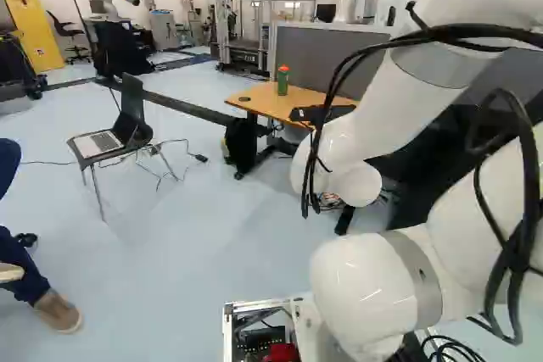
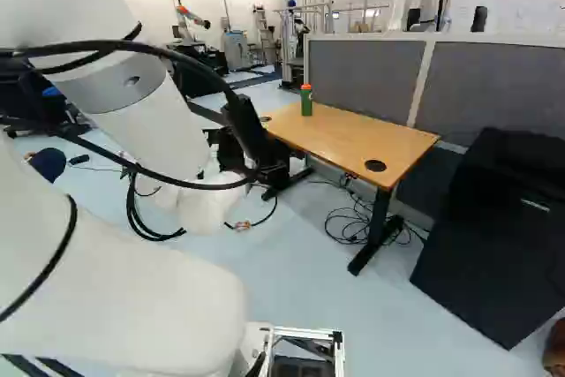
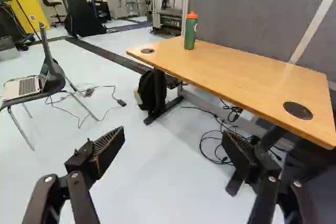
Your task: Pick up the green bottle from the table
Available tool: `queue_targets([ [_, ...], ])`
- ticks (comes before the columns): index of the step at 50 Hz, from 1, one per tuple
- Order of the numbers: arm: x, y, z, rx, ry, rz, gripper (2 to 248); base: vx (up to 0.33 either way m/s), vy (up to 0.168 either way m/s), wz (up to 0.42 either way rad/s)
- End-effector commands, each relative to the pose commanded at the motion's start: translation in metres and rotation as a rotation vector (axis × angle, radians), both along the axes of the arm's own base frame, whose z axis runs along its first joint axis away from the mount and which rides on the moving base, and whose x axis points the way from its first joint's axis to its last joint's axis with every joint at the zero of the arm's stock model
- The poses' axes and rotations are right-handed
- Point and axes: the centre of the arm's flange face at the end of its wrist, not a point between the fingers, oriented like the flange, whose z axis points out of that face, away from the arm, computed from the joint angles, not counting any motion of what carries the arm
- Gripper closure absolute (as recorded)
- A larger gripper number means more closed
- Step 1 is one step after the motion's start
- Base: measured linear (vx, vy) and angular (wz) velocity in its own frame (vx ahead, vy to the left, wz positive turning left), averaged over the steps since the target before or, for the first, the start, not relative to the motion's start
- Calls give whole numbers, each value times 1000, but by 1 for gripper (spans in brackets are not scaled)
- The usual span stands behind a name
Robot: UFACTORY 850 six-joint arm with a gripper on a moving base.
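**Green bottle (image 3: 190, 34) upright at the far left of the table (image 3: 241, 72)**

The bottle is green, tall and slim, topped with an orange cap (image 3: 192, 14). It stands on its base on the table's bare wood, close to the far edge and towards the left end. The table has a light-brown top and dark legs.

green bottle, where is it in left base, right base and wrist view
Left base view: green bottle upper middle, on the table.
Right base view: upper middle.
Wrist view: ahead of the gripper, on the table.
Shared landmark: grey partition behind the table.
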Motion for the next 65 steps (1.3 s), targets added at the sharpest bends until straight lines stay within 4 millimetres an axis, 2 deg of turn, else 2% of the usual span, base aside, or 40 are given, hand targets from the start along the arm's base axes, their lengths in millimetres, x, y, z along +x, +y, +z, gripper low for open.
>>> queue_targets([
  [21,0,0,0,0,0,0,3,62,14,-9],
  [65,0,0,0,0,0,0,3,123,44,-15],
])
